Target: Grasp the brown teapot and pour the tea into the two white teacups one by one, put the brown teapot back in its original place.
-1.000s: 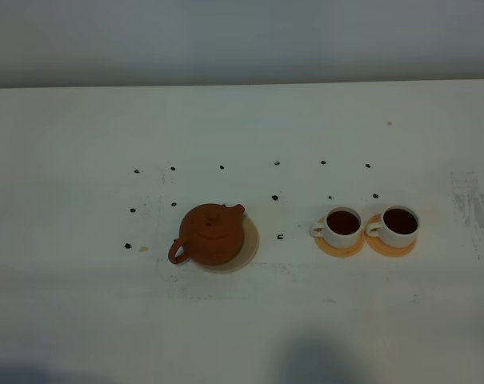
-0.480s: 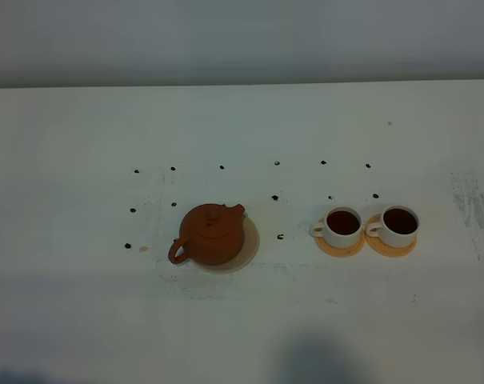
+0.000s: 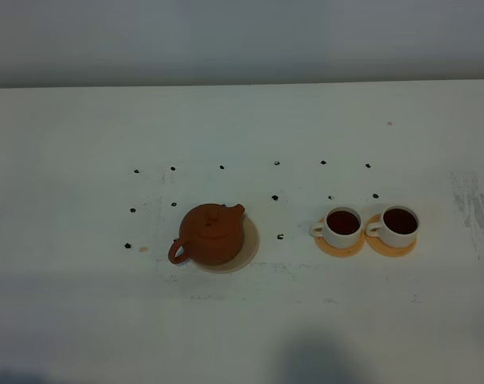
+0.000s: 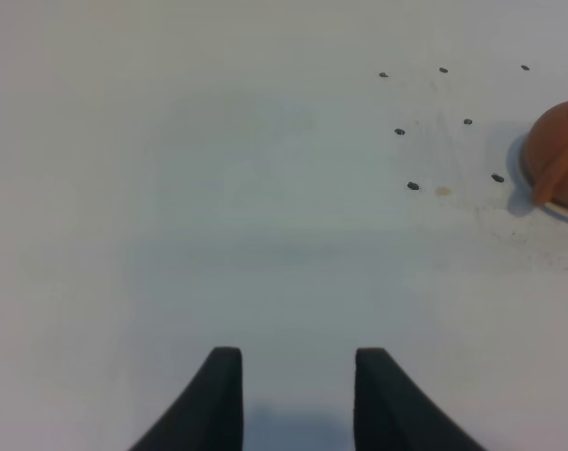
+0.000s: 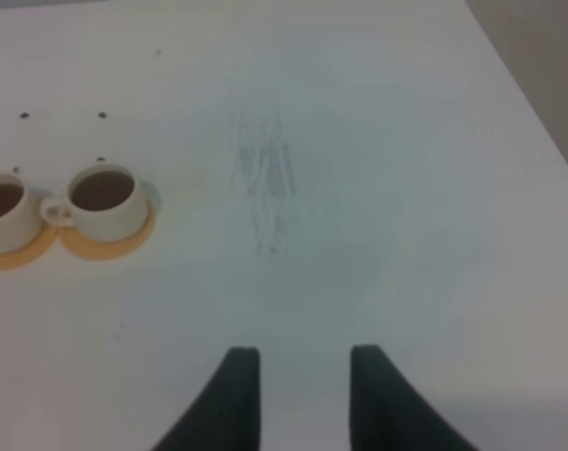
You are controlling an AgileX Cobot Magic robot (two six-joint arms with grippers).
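Teapot (image 3: 211, 234) on disc (image 3: 248, 244) (cups (image 3: 342, 226) full).

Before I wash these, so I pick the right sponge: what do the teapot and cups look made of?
The teapot looks like unglazed clay: reddish-brown, dull, no shine. The cups look like glazed white ceramic, smooth-walled, though the blur leaves that open.
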